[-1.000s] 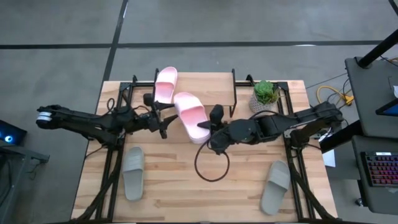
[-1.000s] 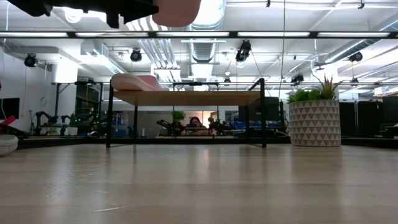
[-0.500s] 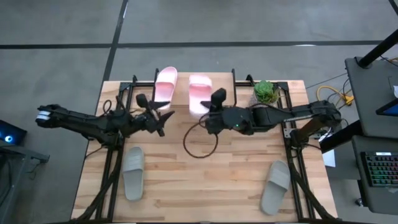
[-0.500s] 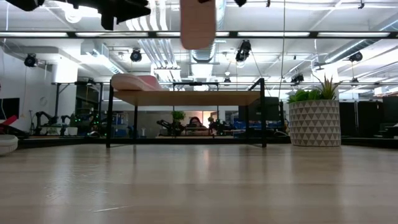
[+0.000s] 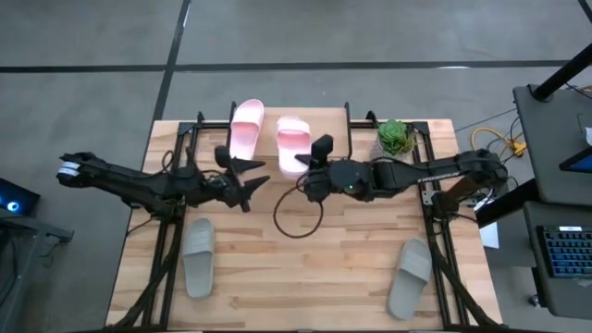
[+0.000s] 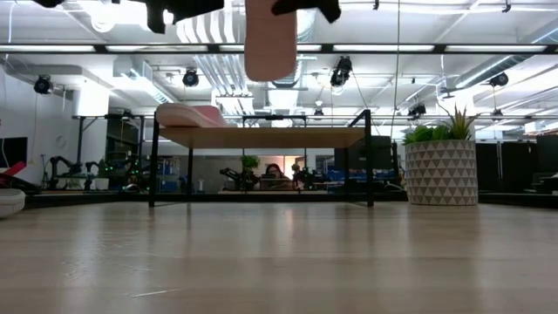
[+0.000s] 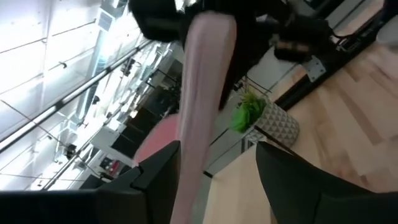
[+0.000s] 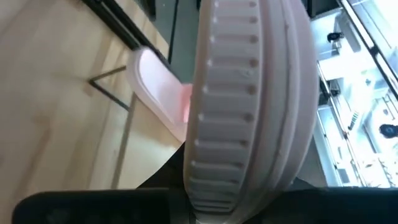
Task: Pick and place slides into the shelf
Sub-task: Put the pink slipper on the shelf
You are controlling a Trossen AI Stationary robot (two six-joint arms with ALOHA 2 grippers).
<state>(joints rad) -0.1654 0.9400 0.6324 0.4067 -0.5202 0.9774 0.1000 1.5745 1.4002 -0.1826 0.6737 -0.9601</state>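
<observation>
My right gripper (image 5: 306,177) is shut on one light pink slide (image 5: 293,146), held in the air over the shelf (image 6: 261,137) at the table's far edge. In the low view this slide (image 6: 269,39) hangs down from the top of the picture. The other pink slide (image 5: 246,128) lies flat on the shelf's plank top, just left of the held one. My left gripper (image 5: 256,181) is open in the air, near and left of the held slide, touching nothing. Two grey slides (image 5: 197,257) (image 5: 410,276) lie sole-down on the table near its front corners. My right gripper holds the pink slide by its near end (image 5: 295,170), coming from the table's right side, across the slide's length. The ribbed sole (image 8: 249,93) fills the right wrist view. The slide is lifted clear and tilted, its free far end (image 6: 269,74) lower than the held end.
A potted plant (image 5: 396,137) in a patterned pot stands right of the shelf. A black cord loop (image 5: 296,218) hangs from my right gripper over the table's middle. The shelf's black legs (image 6: 153,161) (image 6: 370,157) stand at its ends. Bare wood lies between the grey slides.
My right gripper has carried the pink slide from the table's middle toward the far edge, turning it from a slant until it lies lengthwise beside the other pink slide over the shelf. My left gripper has barely moved.
</observation>
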